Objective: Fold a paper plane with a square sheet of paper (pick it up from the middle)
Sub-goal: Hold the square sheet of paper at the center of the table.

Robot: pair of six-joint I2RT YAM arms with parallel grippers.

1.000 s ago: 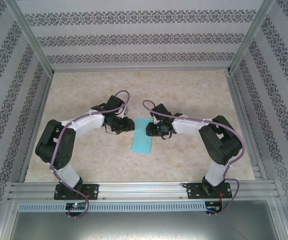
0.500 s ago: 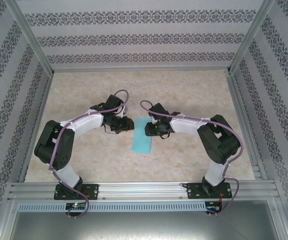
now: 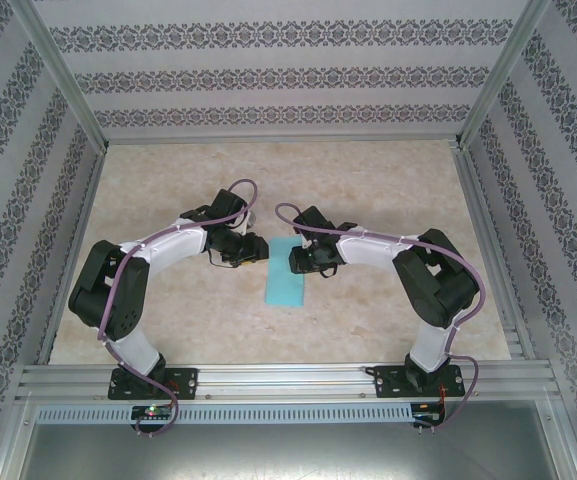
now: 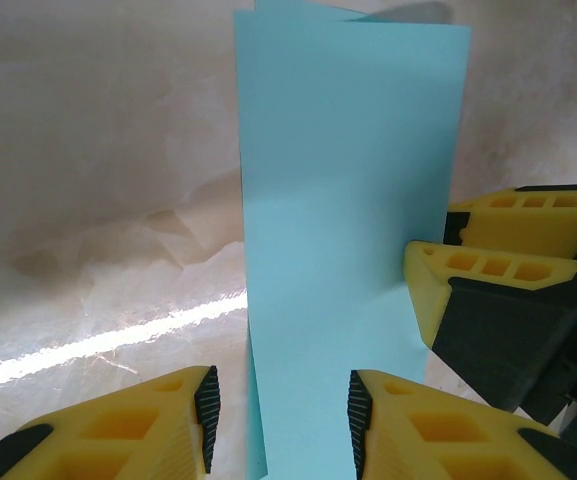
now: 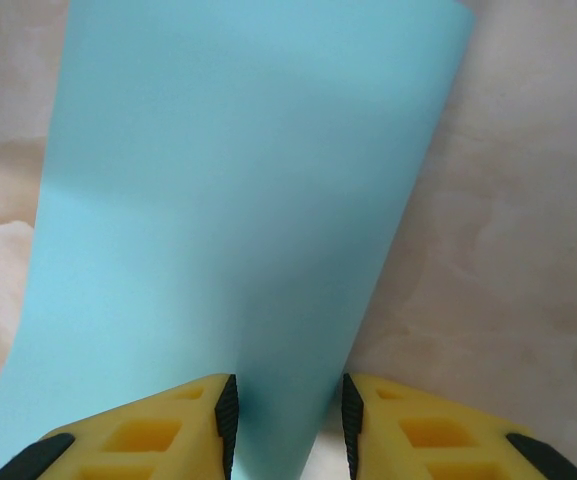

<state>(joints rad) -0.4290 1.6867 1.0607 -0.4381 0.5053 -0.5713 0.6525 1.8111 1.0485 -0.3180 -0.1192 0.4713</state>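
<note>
**Top view:** Over the past second the right pincer (image 3: 300,262) has barely moved and hangs over the right edge of the sheet of paper (image 3: 288,288). The left pincer (image 3: 256,250) has kept its post at the sheet's left edge. The turquoise sheet, already doubled into a long narrow strip, lies flat in the middle of the worktop (image 3: 388,180). It runs near to far and sits where it lay before.

**Left wrist view:** The left pincer (image 4: 280,420) is spread. The strip's left edge lies between its jaws, and the rest of the strip passes under one finger. At the end farthest from the lens a sliver of a second layer peeks out, so the two halves are not quite flush. The right pincer (image 4: 430,238) comes in from the right, its tips at the strip's right edge. Whether they touch the paper cannot be told.

**Right wrist view:** The right pincer (image 5: 286,410) stands a little apart and pinches nothing. The strip's right edge runs into the gap between its jaws.

The pose reads as the right arm being set to pin or lift that edge for the next fold. No diagonal creases show yet, so the folding looks to be at an early stage.
</note>
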